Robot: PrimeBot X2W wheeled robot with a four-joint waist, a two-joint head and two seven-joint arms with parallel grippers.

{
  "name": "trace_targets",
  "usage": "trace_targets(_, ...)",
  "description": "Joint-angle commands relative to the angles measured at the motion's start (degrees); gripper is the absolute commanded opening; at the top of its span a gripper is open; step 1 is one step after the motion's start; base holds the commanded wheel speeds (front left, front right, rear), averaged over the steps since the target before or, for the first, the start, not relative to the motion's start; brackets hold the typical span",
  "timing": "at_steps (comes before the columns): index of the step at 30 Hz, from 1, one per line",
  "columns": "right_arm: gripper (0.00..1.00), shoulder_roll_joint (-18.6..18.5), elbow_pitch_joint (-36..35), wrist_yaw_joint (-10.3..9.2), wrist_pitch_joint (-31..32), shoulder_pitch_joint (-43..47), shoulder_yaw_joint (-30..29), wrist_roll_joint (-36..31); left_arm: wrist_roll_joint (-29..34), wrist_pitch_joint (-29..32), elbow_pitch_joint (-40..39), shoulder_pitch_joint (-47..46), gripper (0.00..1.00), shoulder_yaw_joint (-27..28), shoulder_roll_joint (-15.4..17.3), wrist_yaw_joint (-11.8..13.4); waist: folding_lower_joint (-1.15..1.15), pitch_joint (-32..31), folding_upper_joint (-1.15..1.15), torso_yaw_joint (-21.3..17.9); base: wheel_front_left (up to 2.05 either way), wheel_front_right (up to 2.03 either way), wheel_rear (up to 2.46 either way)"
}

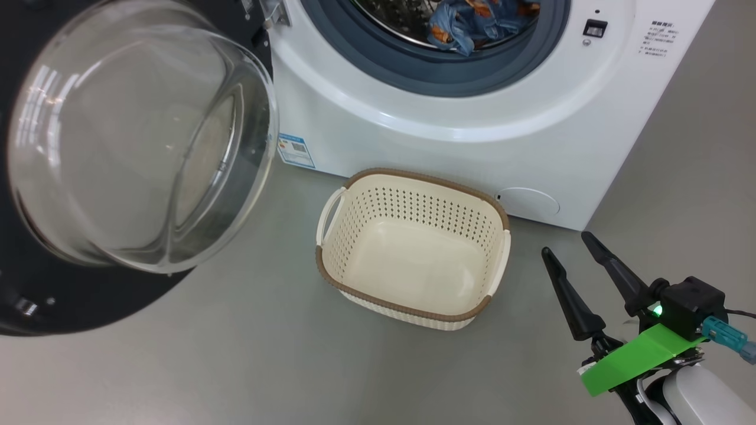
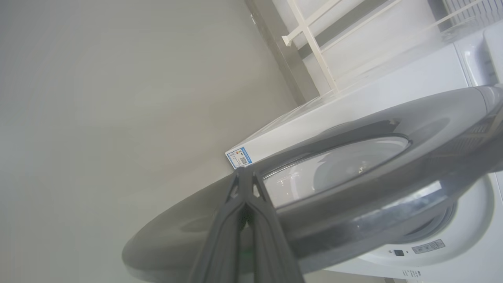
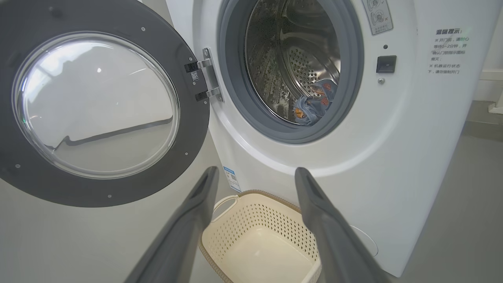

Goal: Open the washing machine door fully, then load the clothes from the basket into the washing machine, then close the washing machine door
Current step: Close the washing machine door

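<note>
Holds the left gripper [image 2: 245, 179] pinched shut on nothing, tips at the grey outer face of the washing machine door [image 2: 338, 173], lower middle of the left wrist view; cannot tell whether touching or just short. Looks placed there as a blunt point for pushing the door round on its hinge [image 3: 208, 78].

Carries the right gripper [image 1: 567, 245] spread wide and empty at the lower right of the head view, just right of the basket [image 1: 407, 175], apart from it and seemingly clear of the door's swing.

Finds the basket bare inside, on the floor [image 1: 266, 354] at frame centre, close against the washing machine [image 1: 472, 136]. Finds the clothes [image 1: 472, 20] bunched at the lip of the drum [image 3: 294, 59], top edge of the head view, near the grey-blue seal [image 1: 413, 71].

Shows the door standing wide open at the left, glass bowl [image 1: 136, 136] bulging toward the camera.

Judges loading done and closing next; calls for a check that no fabric lies across the seal.
</note>
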Motion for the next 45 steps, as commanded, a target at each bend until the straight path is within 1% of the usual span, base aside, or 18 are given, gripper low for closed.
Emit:
trace_targets(1,1.00,-0.3,-1.1,0.32,-0.5,0.6,0.6,0.4,-0.6,1.8,-1.8,1.0,0.00,0.5,2.1,0.0,0.00,-0.6,0.00,0.0,0.00,0.00,0.00)
trace_targets(7,1.00,-0.1,-1.1,0.32,-0.5,1.4,0.0,0.5,-1.3,4.8,-4.8,2.2,0.00,-0.2,2.4,0.0,0.00,-2.0,0.00,0.1,0.00,0.00,0.00)
trace_targets(12,1.00,0.2,-1.2,0.32,-0.5,2.0,-0.5,0.4,-2.8,9.2,-8.3,3.8,0.00,-1.0,2.1,0.0,0.00,-3.0,0.00,-0.1,0.00,0.00,0.00)
trace_targets(13,1.00,0.3,-1.3,0.32,-0.5,2.2,-0.8,0.4,-3.5,10.6,-9.7,4.3,0.00,-1.0,2.0,0.0,0.00,-3.3,0.00,-0.2,0.00,0.00,0.00)
trace_targets(22,1.00,0.7,-1.4,0.32,-0.5,3.1,-2.4,0.2,-5.3,15.2,-17.1,6.8,0.00,-2.2,1.3,0.0,0.00,-4.4,0.00,-1.2,0.00,0.00,0.00)
trace_targets(31,1.00,1.0,-1.5,0.32,-0.5,5.1,-4.8,-0.1,-6.9,19.0,-25.2,9.3,0.00,-3.5,0.4,0.0,0.00,-5.7,0.00,-3.3,0.00,0.00,0.00)
trace_targets(38,1.00,1.1,-1.8,0.32,-0.5,6.6,-8.0,-0.5,-7.8,21.1,-31.4,11.0,0.00,-5.0,-1.2,0.0,0.00,-6.5,0.00,-5.8,0.00,0.00,0.00)
trace_targets(40,1.00,1.1,-1.9,0.32,-0.5,6.7,-8.3,-0.5,-7.9,21.4,-32.2,11.3,0.00,-5.2,-1.5,0.0,0.00,-6.7,0.00,-6.2,0.00,0.00,0.00)
trace_targets(45,1.00,1.5,-2.1,0.32,-0.5,7.5,-9.3,-0.8,-8.2,22.5,-35.9,12.2,0.00,-6.5,-2.7,0.0,0.00,-7.3,0.00,-8.7,0.00,0.00,0.00)
